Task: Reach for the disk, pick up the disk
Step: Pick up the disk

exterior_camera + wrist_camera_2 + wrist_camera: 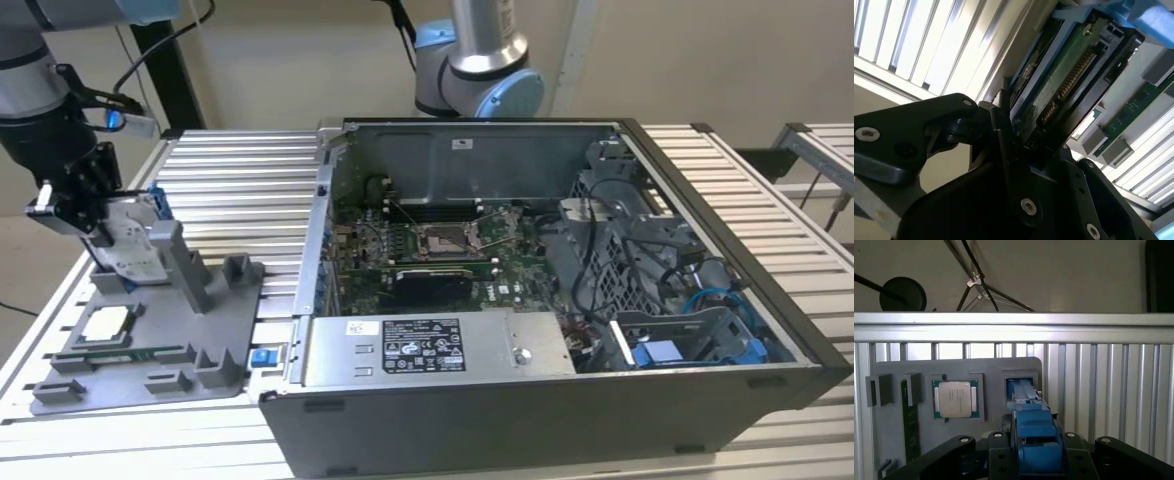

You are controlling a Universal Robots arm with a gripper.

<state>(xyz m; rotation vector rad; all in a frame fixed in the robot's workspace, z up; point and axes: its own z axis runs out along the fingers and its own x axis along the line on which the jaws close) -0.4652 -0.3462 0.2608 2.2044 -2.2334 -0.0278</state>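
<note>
The disk (131, 250) stands on edge at the far end of the grey fixture tray (200, 330), on the exterior view's left. Its white-labelled face and a blue side rail show there. My gripper (107, 235) comes down on it from above, with its black fingers on either side of the drive. The second wrist view shows the disk (1069, 75) from its green circuit-board side, with the connector row, pinched at the finger (1004, 130). In the first wrist view, the blue rail of the disk (1036, 435) runs between the jaws. Whether its lower edge still sits in the tray slot is hidden.
The tray also carries a square silver processor chip (955, 399) and a green memory stick (910, 425). An open computer case (534, 300) takes up the middle and right of the slatted metal table (240, 170). Another arm's base (474, 70) rises behind the case.
</note>
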